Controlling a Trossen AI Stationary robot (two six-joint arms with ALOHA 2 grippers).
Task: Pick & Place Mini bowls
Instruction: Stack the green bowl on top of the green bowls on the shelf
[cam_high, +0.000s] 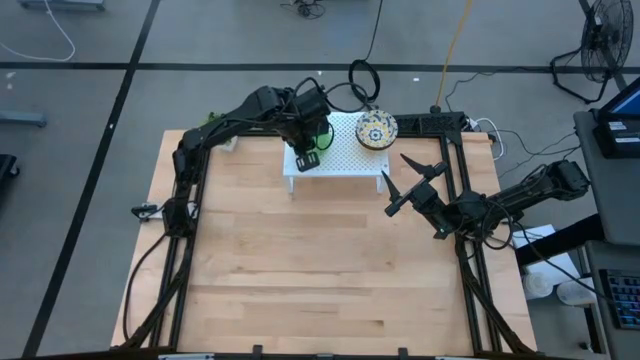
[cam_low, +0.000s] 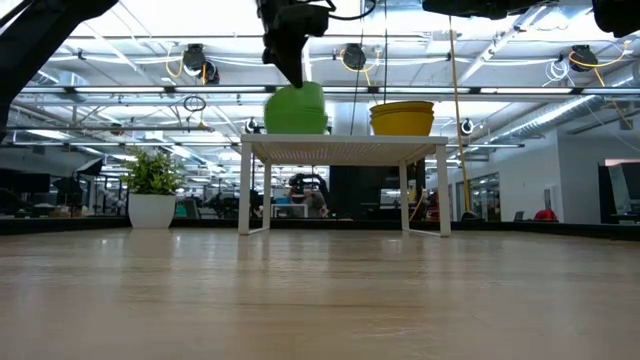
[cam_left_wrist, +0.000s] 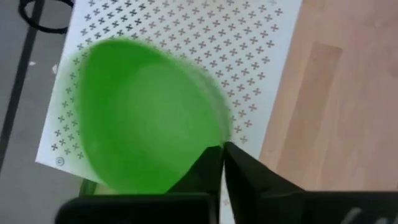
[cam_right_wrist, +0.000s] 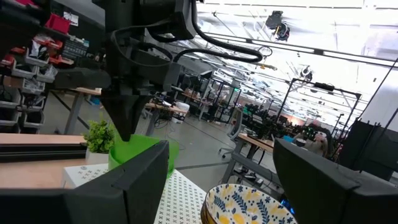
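Note:
My left gripper (cam_high: 306, 150) is over the near left part of the white rack (cam_high: 345, 160), shut on a plain green mini bowl (cam_left_wrist: 149, 118). In the low view this green bowl (cam_low: 297, 108) sits tilted with its bottom at the rack top (cam_low: 345, 145); I cannot tell whether it touches. A stack of yellow bowls (cam_low: 402, 117), floral inside (cam_high: 377, 129), stands on the rack's right part. My right gripper (cam_high: 398, 183) hangs open over the table right of the rack, touching nothing. The other mini bowls are in the yellow stack. My left gripper holds the green bowl by its rim (cam_left_wrist: 219, 142), on the side nearest the wrist. The fingers (cam_left_wrist: 208, 171) are closed on the wall, one finger inside and one outside. They come from above, pointing down (cam_low: 290, 55). The bowl hangs tilted below them.
A small potted plant (cam_low: 152, 190) stands at the table's far left. A dark metal frame (cam_high: 455, 150) runs along both sides of the table. The wooden table top (cam_high: 320, 260) spreads out near the rack. Cables and a fan lie on the floor beyond.

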